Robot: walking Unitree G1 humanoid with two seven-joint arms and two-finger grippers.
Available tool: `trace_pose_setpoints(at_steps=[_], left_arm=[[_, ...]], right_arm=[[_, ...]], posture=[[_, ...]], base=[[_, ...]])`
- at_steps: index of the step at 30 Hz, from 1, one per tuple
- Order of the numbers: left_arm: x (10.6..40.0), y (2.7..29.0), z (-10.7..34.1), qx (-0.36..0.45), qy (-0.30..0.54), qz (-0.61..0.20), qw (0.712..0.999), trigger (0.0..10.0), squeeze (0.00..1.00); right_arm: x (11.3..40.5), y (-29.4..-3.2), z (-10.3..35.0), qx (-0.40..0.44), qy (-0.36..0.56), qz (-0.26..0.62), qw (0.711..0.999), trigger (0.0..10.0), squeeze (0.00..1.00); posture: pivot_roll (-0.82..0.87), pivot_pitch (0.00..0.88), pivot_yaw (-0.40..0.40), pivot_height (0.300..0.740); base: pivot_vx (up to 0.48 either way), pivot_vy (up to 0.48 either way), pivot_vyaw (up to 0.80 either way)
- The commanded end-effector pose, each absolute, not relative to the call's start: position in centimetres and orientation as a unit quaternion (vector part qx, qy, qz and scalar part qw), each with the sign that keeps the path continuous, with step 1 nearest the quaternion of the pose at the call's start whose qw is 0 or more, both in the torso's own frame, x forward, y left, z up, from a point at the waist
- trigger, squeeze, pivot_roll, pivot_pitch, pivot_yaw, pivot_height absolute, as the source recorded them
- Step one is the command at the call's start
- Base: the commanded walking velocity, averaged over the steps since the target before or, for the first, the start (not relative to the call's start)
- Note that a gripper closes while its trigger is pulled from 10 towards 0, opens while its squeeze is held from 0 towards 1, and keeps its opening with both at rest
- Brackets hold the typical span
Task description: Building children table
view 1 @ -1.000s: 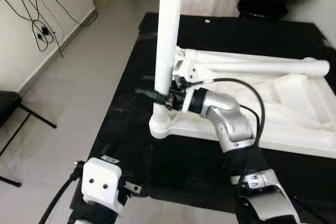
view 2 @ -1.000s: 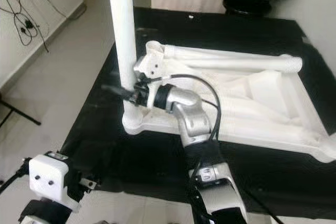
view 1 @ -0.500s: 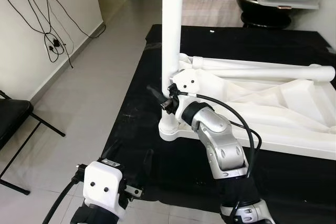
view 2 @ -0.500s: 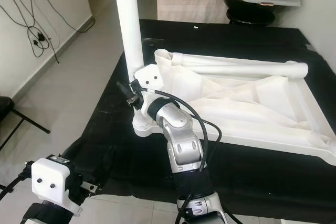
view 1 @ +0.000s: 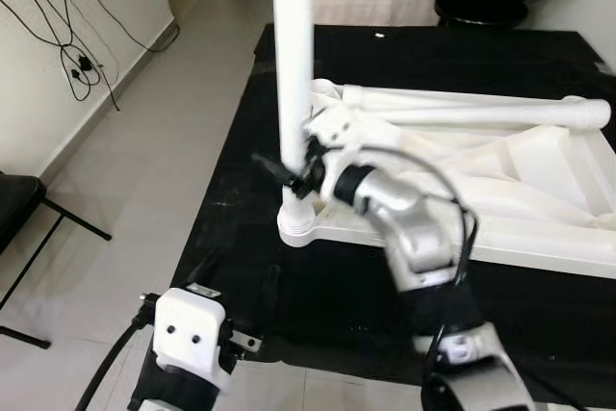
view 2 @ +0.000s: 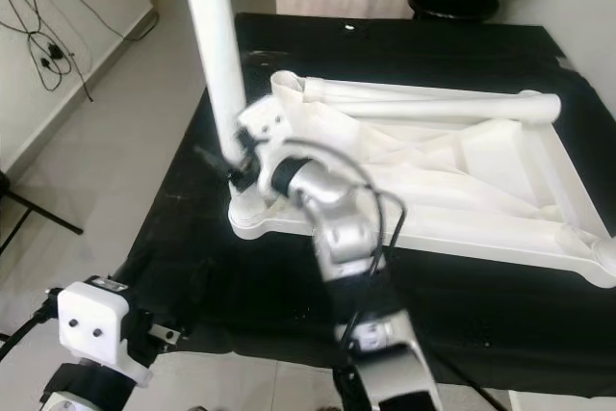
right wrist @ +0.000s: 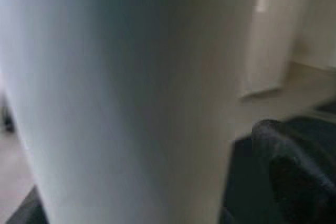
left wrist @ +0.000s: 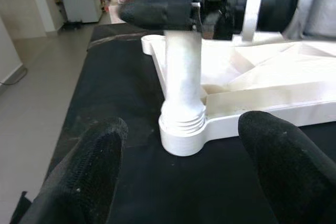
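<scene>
Around the white leg (view 1: 292, 55) low down, the right pincer (view 1: 294, 172) had its two black fingers open on either side of it, just above the round socket (view 1: 301, 228) at the near corner of the upside-down white table top (view 1: 539, 190). Half a second before, the pincer gripped the leg at about the same spot, but the wrist had since turned and the arm looked blurry, so it was most likely turning back to twist the leg further into its screw thread. The leg stood straight up in that socket, and the table top lay flat on the black-covered table. Beside the socket, nearer the robot, the left pincer (left wrist: 181, 174) waited with its fingers spread wide and nothing between them. Across the table top from the standing leg, another leg (view 1: 481, 115) lay on its side, so more legs probably had to go in.
</scene>
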State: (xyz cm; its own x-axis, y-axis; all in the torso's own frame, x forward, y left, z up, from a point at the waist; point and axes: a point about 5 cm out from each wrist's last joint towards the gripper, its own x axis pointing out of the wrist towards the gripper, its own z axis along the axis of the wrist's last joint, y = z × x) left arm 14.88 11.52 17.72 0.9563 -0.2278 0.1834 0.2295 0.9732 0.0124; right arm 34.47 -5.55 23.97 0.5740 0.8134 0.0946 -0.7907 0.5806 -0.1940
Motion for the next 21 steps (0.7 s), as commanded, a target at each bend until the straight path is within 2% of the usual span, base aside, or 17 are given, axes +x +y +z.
trace_pose_setpoints(at_steps=[1,2,3,4,5,6,8,9,15,16,21], left_arm=[[14.7,11.5,17.7,-0.006,-0.088,-0.111,0.990,10.0,0.00],[14.7,11.5,17.7,-0.006,-0.088,-0.111,0.990,10.0,0.00],[14.6,11.4,17.7,-0.007,-0.088,-0.111,0.990,10.0,0.00],[14.6,11.4,17.7,-0.007,-0.088,-0.111,0.990,10.0,0.00],[14.6,11.3,17.7,-0.007,-0.087,-0.111,0.990,10.0,0.00],[14.6,11.3,17.7,-0.007,-0.087,-0.111,0.990,10.0,0.00],[14.5,11.2,17.8,-0.009,-0.086,-0.112,0.990,10.0,0.00],[14.4,11.2,17.8,-0.009,-0.085,-0.112,0.990,10.0,0.00],[14.2,11.1,17.7,-0.010,-0.082,-0.113,0.990,10.0,0.00],[14.1,11.1,17.7,-0.010,-0.080,-0.114,0.990,10.0,0.00],[13.9,11.0,17.7,-0.011,-0.077,-0.114,0.990,10.0,0.00]], right_arm=[[34.4,-5.1,23.9,-0.066,-0.092,0.508,0.854,10.0,0.00],[34.4,-5.1,23.9,-0.066,-0.092,0.508,0.854,10.0,0.00],[34.3,-5.0,24.2,-0.084,-0.098,0.556,0.821,10.0,0.00],[34.3,-5.0,24.2,-0.084,-0.098,0.556,0.821,10.0,0.00],[34.2,-4.9,24.4,-0.093,-0.097,0.595,0.792,10.0,0.00],[34.2,-4.9,24.4,-0.093,-0.097,0.595,0.792,10.0,0.00],[34.0,-4.9,24.9,-0.112,-0.095,0.647,0.748,10.0,0.00],[34.2,-5.0,25.1,-0.115,-0.091,0.661,0.736,10.0,0.00],[34.7,-5.1,25.9,-0.109,-0.089,0.683,0.716,10.0,0.00],[35.0,-5.2,26.3,-0.107,-0.090,0.690,0.710,0.0,0.00],[35.4,-5.3,26.8,-0.112,-0.093,0.706,0.693,0.0,0.00]], posture=[[0.10,0.148,-0.034,0.740],[0.10,0.148,-0.034,0.740],[0.10,0.150,-0.036,0.740],[0.10,0.150,-0.036,0.740],[0.10,0.151,-0.036,0.740],[0.10,0.151,-0.036,0.740],[0.11,0.156,-0.037,0.740],[0.12,0.159,-0.037,0.740],[0.12,0.165,-0.039,0.740],[0.13,0.168,-0.040,0.740],[0.13,0.178,-0.041,0.740]], base=[[0.000,0.000,0.00],[0.000,0.000,0.00],[0.000,0.000,0.00],[0.000,0.000,0.00],[0.000,0.000,0.00],[0.000,0.000,0.00],[0.000,0.000,0.00],[0.000,0.000,0.00],[0.000,0.000,0.00],[0.000,0.000,0.00],[0.000,0.000,0.00]])
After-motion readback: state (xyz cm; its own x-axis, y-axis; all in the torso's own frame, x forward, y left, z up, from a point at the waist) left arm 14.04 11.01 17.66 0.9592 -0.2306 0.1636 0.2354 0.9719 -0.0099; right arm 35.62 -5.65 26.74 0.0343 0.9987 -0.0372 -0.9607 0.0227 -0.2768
